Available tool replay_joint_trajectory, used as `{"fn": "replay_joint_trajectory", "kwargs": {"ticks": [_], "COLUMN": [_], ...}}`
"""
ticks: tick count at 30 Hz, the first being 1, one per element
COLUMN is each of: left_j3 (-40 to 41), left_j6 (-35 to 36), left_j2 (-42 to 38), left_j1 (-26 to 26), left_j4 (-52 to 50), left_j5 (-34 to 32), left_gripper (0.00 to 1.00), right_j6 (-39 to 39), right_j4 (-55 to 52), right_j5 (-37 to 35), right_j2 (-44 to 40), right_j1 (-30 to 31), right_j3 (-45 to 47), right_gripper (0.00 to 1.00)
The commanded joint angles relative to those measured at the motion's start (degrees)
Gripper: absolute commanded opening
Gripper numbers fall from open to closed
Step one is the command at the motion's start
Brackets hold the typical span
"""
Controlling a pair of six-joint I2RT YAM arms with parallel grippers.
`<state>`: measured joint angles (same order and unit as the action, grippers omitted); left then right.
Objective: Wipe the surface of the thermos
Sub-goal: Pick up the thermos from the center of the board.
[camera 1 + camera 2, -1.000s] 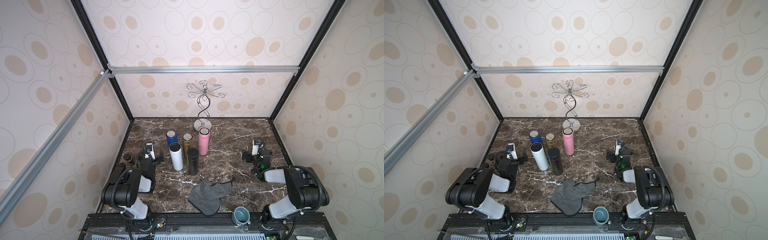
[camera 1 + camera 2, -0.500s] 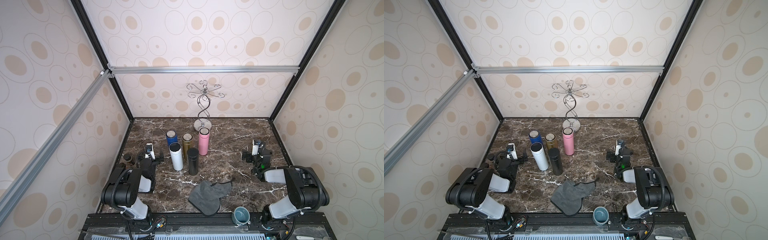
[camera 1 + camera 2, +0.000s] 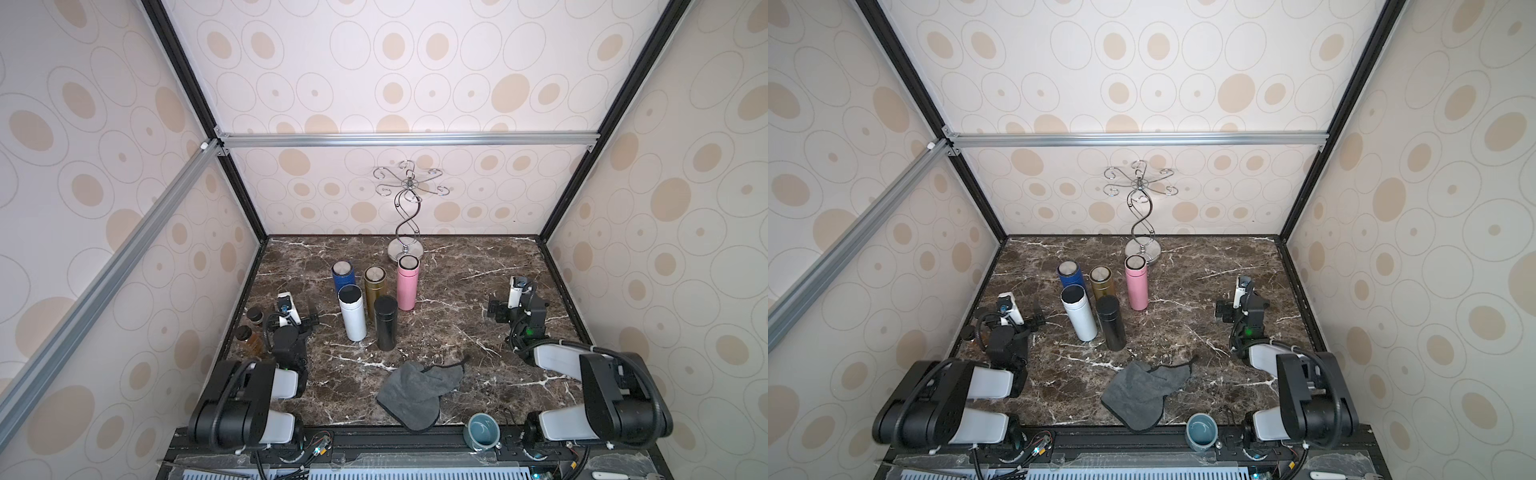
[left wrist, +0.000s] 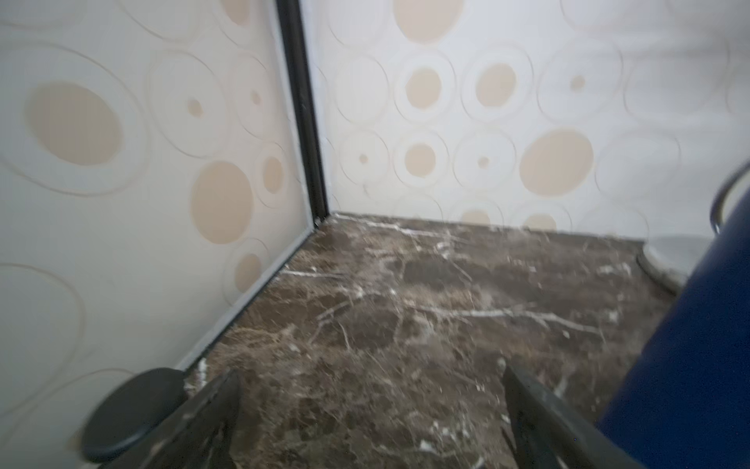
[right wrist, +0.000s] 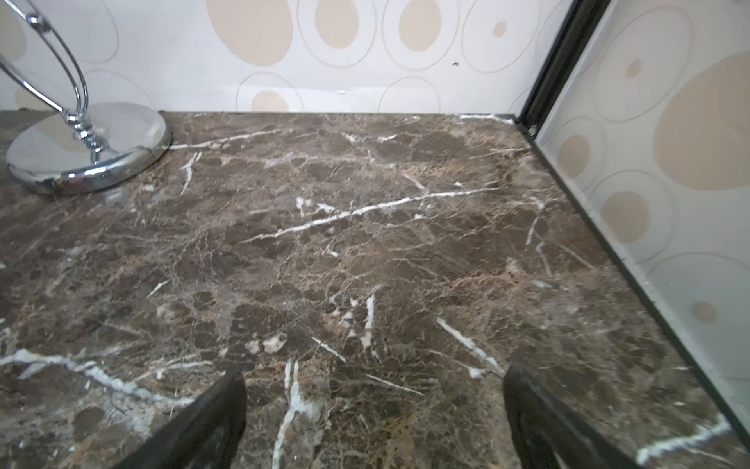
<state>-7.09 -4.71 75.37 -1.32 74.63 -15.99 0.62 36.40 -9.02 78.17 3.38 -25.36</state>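
- Only the arms have moved since the earlier frames; both arms are low at the near corners of the marble table (image 3: 457, 291).
- The left gripper (image 3: 308, 323) has its jaws wide and empty, near the blue thermos (image 3: 343, 276).
- The right gripper (image 3: 495, 311) has its jaws wide and empty, well apart from every flask.
- Upright in a cluster stand the gold thermos (image 3: 375, 284), pink thermos (image 3: 407, 286), white thermos (image 3: 352, 316) and black thermos (image 3: 385, 322); which is to be wiped cannot be told.
- The grey cloth (image 3: 415, 388) lies crumpled at the near edge.
- Progress, as judged: not begun. Taking the cloth and wiping both remain.
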Motion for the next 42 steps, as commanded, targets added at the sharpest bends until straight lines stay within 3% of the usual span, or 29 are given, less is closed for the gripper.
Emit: {"fn": "replay_joint_trajectory", "kwargs": {"ticks": [1,3,6,12,15,20,24,28,32,35,39,42], "left_j3": [0.77,1.39,-4.91,-7.52,-10.59,-20.13,-30.15,-33.82,-28.71,-28.08,-38.57,-45.85], "left_j6": [-4.68,-10.36,-21.0,-29.7,-30.21,-29.38,-28.4,-25.9,-23.72,-23.38,-20.01,-14.29], "left_j2": [-8.43,-14.7,-25.61,-45.33,-50.86,-44.77,-38.67,-37.23,-39.78,-42.09,-39.34,-36.71], "left_j1": [0.0,-0.12,-0.19,-2.45,-5.55,-12.38,-13.29,-13.53,-13.53,-13.49,-13.53,-13.57], "left_j4": [-2.65,-6.5,-30.93,-52.02,-60.01,-67.58,-74.66,-74.54,-64.43,-62.23,-72.65,-77.7], "left_j5": [-11.8,-16.85,-21.02,-22.0,-23.07,-25.69,-26.96,-28.0,-23.54,-20.95,-21.15,-13.8], "left_gripper": [1.0,1.0,1.0,1.0,1.0,1.0,1.0,1.0,1.0,1.0,1.0,1.0], "right_j6": [4.84,7.9,9.79,15.05,17.69,17.14,18.17,19.16,19.33,20.78,22.05,22.05], "right_j4": [-13.54,-23.59,-29.43,-37.82,-42.77,-54.42,-61.32,-64.63,-70.22,-74.54,-78.57,-79.93], "right_j5": [-9.98,-13.69,-17.61,-14.13,-11.63,-12.9,-15.56,-14.22,-12.3,-9.86,-9.12,-8.63], "right_j2": [-5.04,-6.5,-7.74,-10.83,-11.95,-12.25,-13.74,-14.79,-13.42,-12.37,-13.04,-15.95], "right_j1": [1.11,1.11,1.11,2.81,3.87,8.37,11.83,12.14,12.11,12.27,13.98,14.2], "right_j3": [-5.87,-10.45,-13.36,-15.55,-16.83,-21.58,-24.06,-25.2,-27.9,-29.9,-30.96,-30.89], "right_gripper": [1.0,1.0,1.0,1.0,0.99,0.97,0.97,0.97,0.98,0.98,0.99,1.0]}}
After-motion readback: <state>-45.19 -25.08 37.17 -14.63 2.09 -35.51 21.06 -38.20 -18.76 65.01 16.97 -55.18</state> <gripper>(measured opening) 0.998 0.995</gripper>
